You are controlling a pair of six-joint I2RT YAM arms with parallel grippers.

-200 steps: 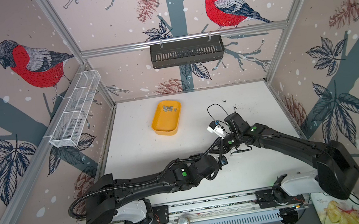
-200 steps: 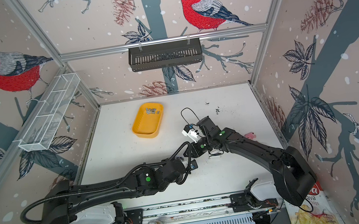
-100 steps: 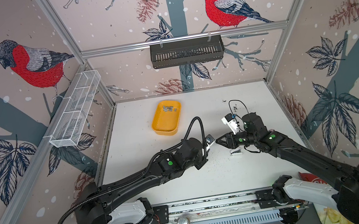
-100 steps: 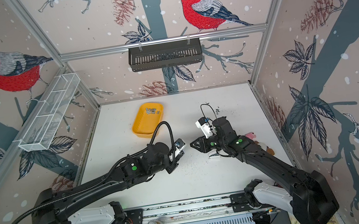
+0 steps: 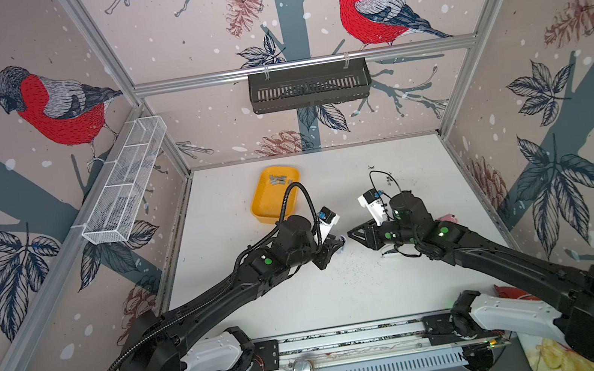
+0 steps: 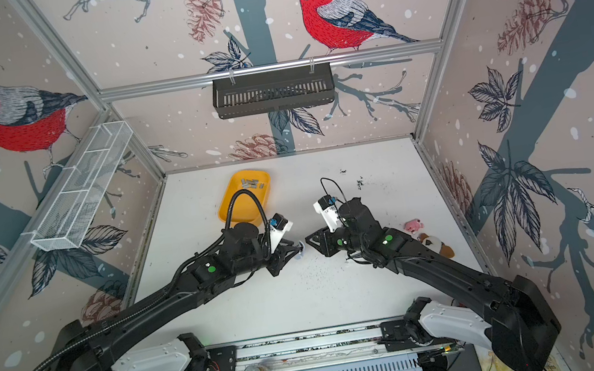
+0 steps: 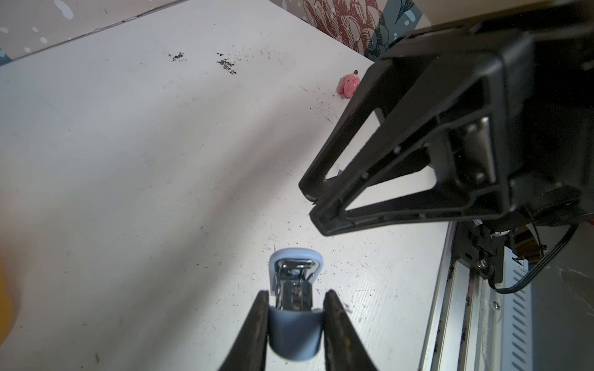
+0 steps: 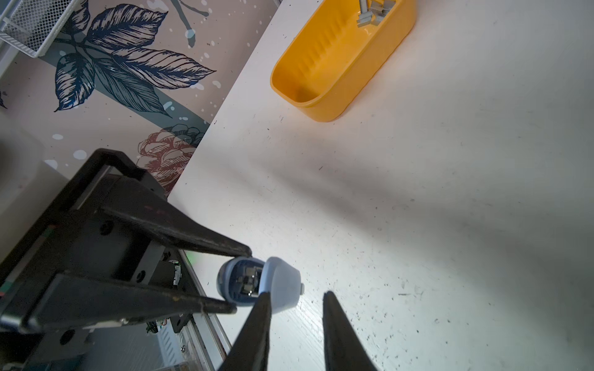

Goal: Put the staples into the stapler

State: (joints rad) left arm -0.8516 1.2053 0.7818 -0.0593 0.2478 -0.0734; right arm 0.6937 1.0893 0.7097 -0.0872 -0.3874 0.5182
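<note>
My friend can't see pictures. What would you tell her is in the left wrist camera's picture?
The black left tool grips a small pale-blue plastic stapler, its shiny metal inside showing, over a scuffed white table. The black right tool points towards the stapler without touching it, and a tiny pink toy lies far behind on the table.

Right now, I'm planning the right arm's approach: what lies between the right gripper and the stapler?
Only a small gap of air, clearest in the right wrist view; the left gripper holds the stapler.
</note>
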